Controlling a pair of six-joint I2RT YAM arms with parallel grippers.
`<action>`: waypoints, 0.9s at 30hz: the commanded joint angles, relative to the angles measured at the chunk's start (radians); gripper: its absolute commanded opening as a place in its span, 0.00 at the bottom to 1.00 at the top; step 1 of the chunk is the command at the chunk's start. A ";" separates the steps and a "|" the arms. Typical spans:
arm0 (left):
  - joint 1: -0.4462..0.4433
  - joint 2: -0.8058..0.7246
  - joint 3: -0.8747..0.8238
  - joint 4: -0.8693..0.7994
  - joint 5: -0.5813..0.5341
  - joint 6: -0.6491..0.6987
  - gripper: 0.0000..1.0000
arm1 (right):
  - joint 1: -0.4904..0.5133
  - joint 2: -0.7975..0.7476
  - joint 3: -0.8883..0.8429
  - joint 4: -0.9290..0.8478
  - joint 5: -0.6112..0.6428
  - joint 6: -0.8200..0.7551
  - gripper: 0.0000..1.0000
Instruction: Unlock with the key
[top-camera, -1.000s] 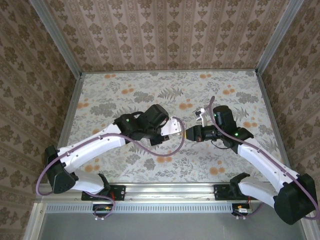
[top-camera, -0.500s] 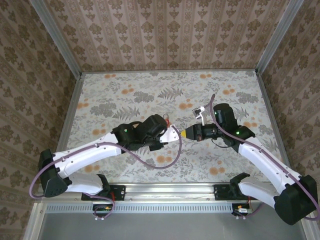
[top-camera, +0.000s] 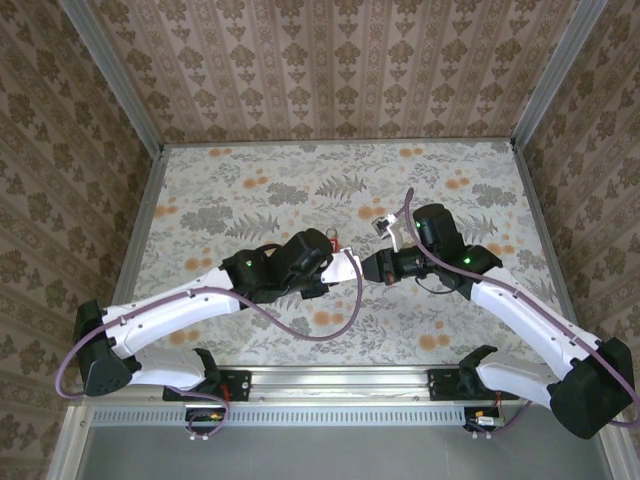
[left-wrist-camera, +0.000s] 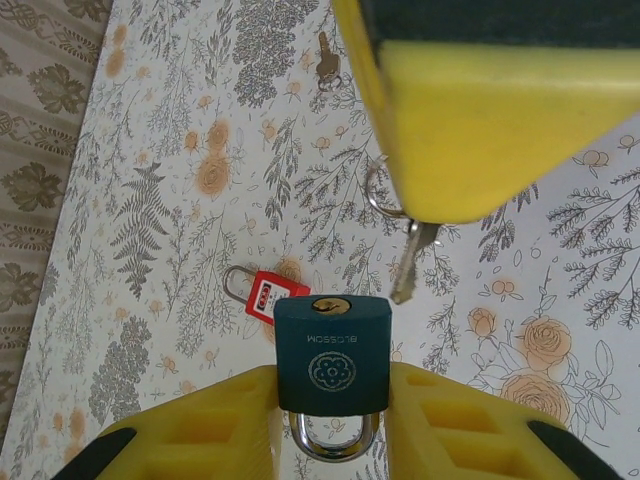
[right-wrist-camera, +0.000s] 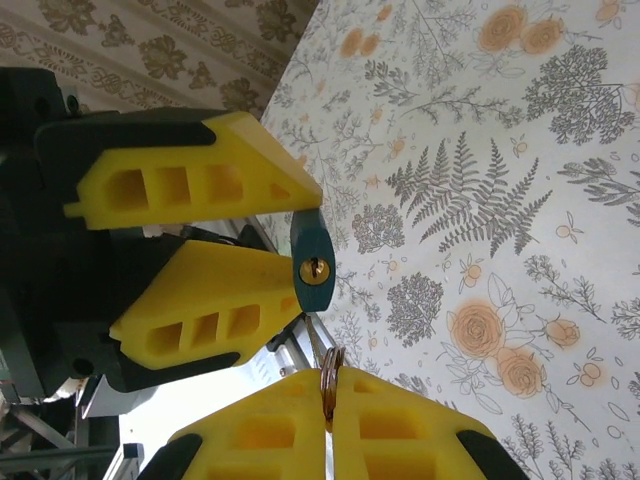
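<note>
Left wrist view: the left gripper (left-wrist-camera: 332, 425) clamps a teal padlock (left-wrist-camera: 332, 355), keyhole (left-wrist-camera: 330, 304) facing far. The key (left-wrist-camera: 413, 262) hangs just far-right of it, blade slanting towards it, its ring seemingly pinched in the closed right gripper (right-wrist-camera: 328, 430).

Overhead view. A table (top-camera: 250, 170) is lying at the centre, its pale cover showing grey ferns and orange roses. Three walls are enclosing it: the back wall (top-camera: 330, 60), the left wall (top-camera: 50, 170) and the right wall (top-camera: 600, 160), all wearing beige striped damask wallpaper. An aluminium post (top-camera: 112, 78) is running up each rear corner, and a metal rail (top-camera: 340, 378) is edging the near side. Soft, even light is falling throughout.
</note>
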 joint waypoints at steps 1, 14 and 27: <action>-0.009 -0.022 -0.019 0.014 -0.008 0.010 0.31 | 0.005 -0.013 0.042 -0.066 0.035 -0.052 0.09; -0.023 -0.003 -0.008 -0.002 0.000 0.009 0.30 | 0.004 -0.009 0.050 -0.069 0.029 -0.074 0.09; -0.031 0.020 0.001 -0.013 0.006 0.007 0.30 | 0.004 -0.001 0.052 -0.047 0.019 -0.066 0.09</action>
